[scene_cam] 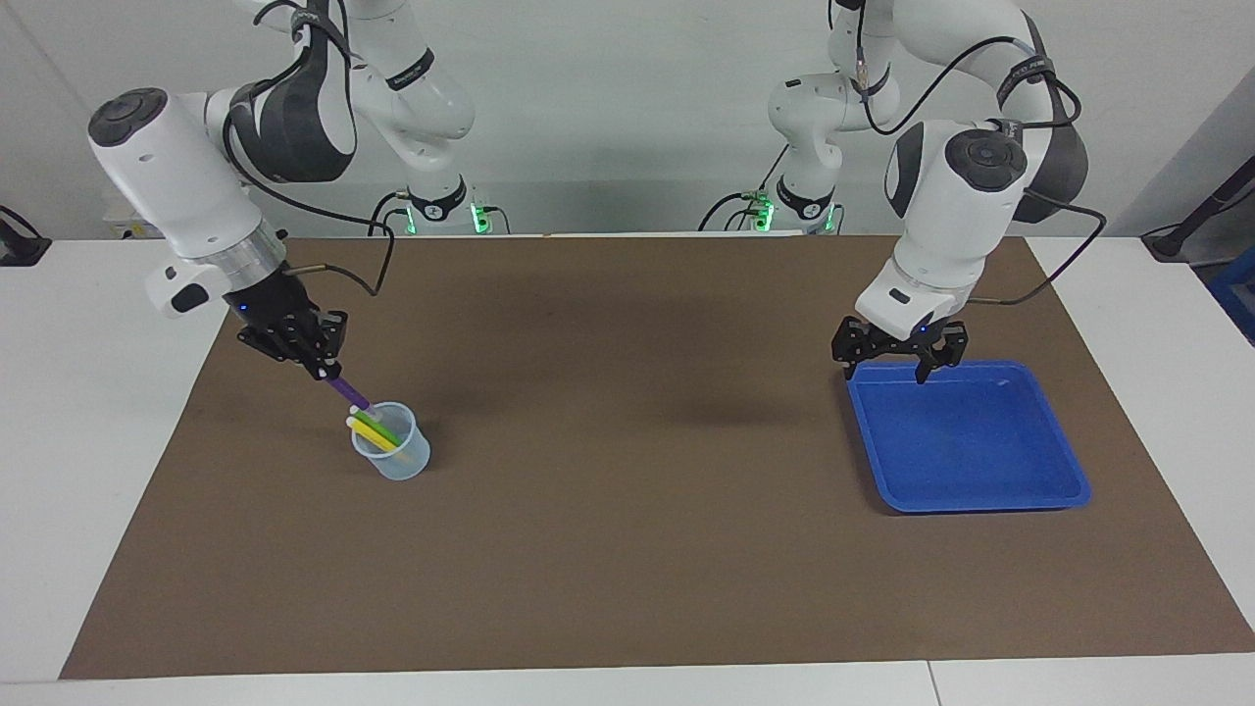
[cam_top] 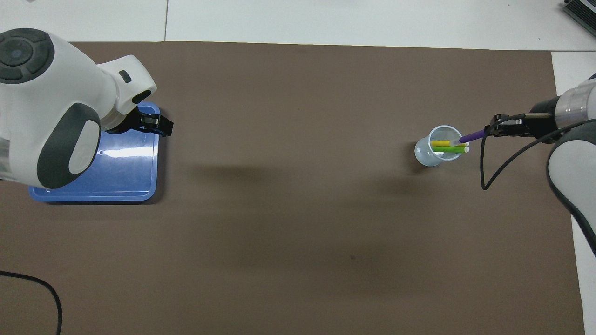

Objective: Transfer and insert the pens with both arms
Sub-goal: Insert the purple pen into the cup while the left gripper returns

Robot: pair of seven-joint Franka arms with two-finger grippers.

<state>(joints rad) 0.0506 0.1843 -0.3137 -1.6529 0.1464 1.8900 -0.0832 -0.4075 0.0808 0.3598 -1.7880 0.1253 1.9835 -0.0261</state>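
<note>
The right gripper is clamped on the purple pen, tilted so its pale tip points into the clear cup - looks lined up to drop in. That makes three pens: yellow pen and green pen lean inside already. The left gripper hangs wide open and empty over the one blue tray, still drawing back.

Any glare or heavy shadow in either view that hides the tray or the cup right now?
Overhead view: a bright glare streak lies across the blue tray, and the left arm covers part of it. Facing view: the tray shows no such streak; soft arm shadows fall on the brown mat; the clear cup stays readable in both views.
</note>
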